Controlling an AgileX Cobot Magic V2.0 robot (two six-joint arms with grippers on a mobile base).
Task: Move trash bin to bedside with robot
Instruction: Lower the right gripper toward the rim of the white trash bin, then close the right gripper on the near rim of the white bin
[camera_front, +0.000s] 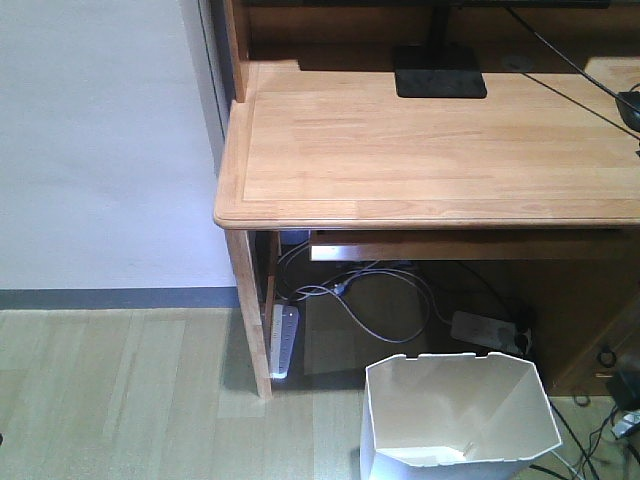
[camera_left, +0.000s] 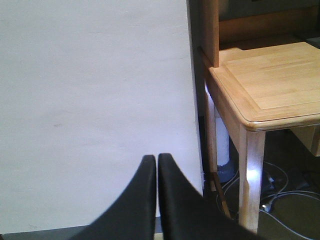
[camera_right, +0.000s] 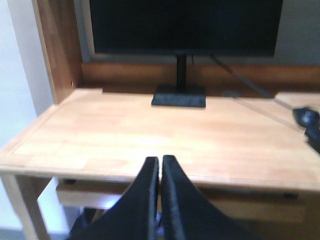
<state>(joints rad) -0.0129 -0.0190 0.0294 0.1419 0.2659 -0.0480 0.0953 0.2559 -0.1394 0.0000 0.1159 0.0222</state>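
Observation:
The white faceted trash bin (camera_front: 455, 415) stands on the wood floor at the bottom right of the front view, just in front of the light wooden desk (camera_front: 430, 150). It looks empty. My left gripper (camera_left: 157, 159) is shut and empty, pointing at the white wall beside the desk's left corner. My right gripper (camera_right: 160, 160) is shut and empty, held in front of the desk's front edge. Neither gripper shows in the front view. The bin shows in neither wrist view. The bed is out of view.
A black monitor (camera_right: 182, 25) on a stand (camera_front: 440, 72) sits at the back of the desk. A power strip (camera_front: 283, 340) and several cables (camera_front: 370, 300) lie under the desk. A white wall (camera_front: 100, 140) is on the left, with floor (camera_front: 120, 400) in front of it.

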